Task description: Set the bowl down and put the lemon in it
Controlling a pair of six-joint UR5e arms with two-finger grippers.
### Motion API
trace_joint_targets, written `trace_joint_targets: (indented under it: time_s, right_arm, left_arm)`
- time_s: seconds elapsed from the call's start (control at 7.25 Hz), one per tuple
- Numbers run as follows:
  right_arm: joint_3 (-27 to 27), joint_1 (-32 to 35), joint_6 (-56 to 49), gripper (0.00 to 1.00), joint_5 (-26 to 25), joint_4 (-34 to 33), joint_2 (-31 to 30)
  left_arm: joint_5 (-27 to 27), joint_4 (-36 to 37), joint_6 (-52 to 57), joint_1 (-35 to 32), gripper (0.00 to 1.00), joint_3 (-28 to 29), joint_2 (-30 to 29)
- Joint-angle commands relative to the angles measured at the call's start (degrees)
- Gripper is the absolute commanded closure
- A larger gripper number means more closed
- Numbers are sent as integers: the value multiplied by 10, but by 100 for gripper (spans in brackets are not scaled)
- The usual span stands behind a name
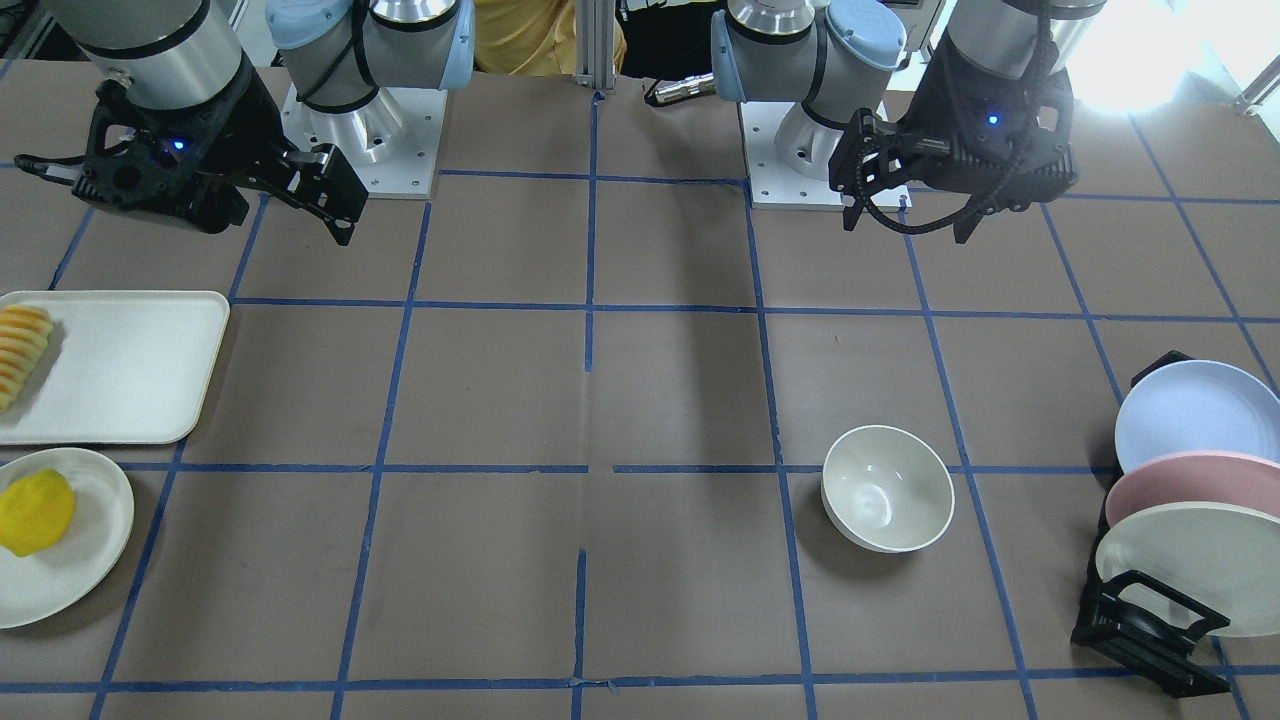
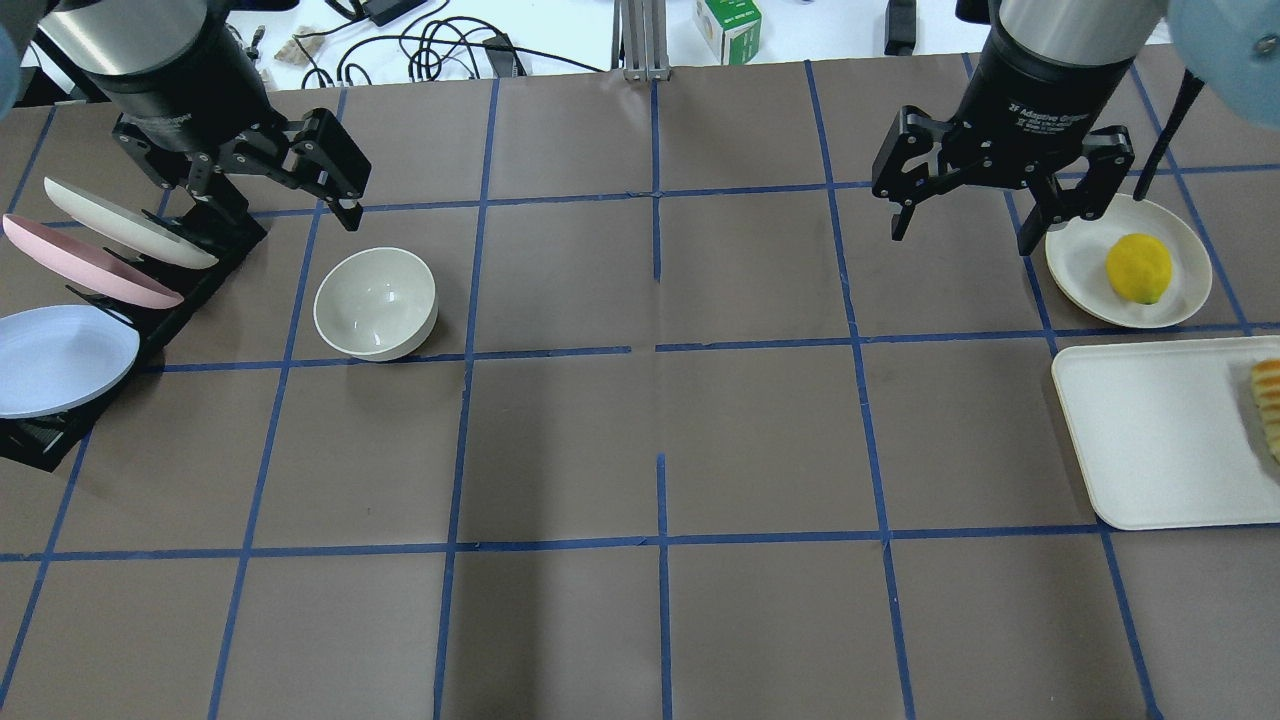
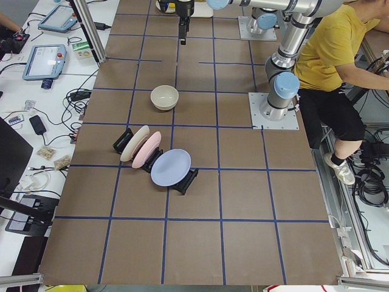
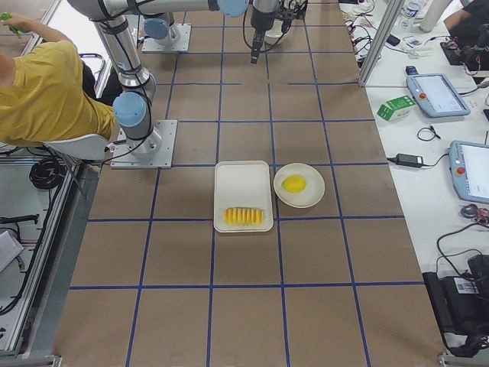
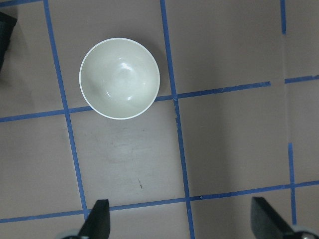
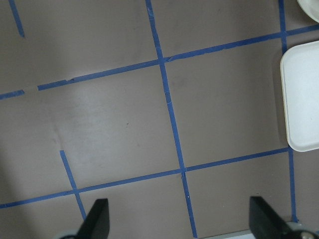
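Note:
The off-white bowl (image 1: pixel 887 488) stands upright and empty on the brown table; it also shows in the overhead view (image 2: pixel 376 303) and the left wrist view (image 5: pixel 119 78). My left gripper (image 2: pixel 270 195) hangs open and empty above the table, just behind the bowl. The yellow lemon (image 2: pixel 1139 268) lies on a flat cream plate (image 2: pixel 1080 262) at the far right; in the front view the lemon (image 1: pixel 36 512) is at the lower left. My right gripper (image 2: pixel 960 240) is open and empty, raised to the left of that plate.
A black rack (image 2: pixel 40 440) holds a cream, a pink and a blue plate (image 2: pixel 60 355) left of the bowl. A cream tray (image 2: pixel 1150 440) with a ridged yellow-orange bread roll lies beside the lemon's plate. Blue tape lines grid the table.

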Motion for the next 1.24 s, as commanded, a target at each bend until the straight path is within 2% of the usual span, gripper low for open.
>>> trace_joint_targets:
  time_s: [0.0,0.28,0.69,0.83,1.1]
  right_arm:
    - [0,-53,-16,0,-45,-4,19]
    - [-1,-135,-69,0,-42,-33,77]
    - [-1,-202,-223,0,-46,-163,199]
    - [-1,-220,-294,0,-43,-208,224]
    - [0,-230,-365,0,-48,-268,264]
  left_arm:
    - [-13,1,32,63,0,-14,-30]
    - [-17,82,40,87,0,-42,-101]
    - [-18,293,93,123,0,-101,-213]
    - [-18,331,96,123,0,-116,-243]
    - [-16,365,120,132,1,-149,-258]
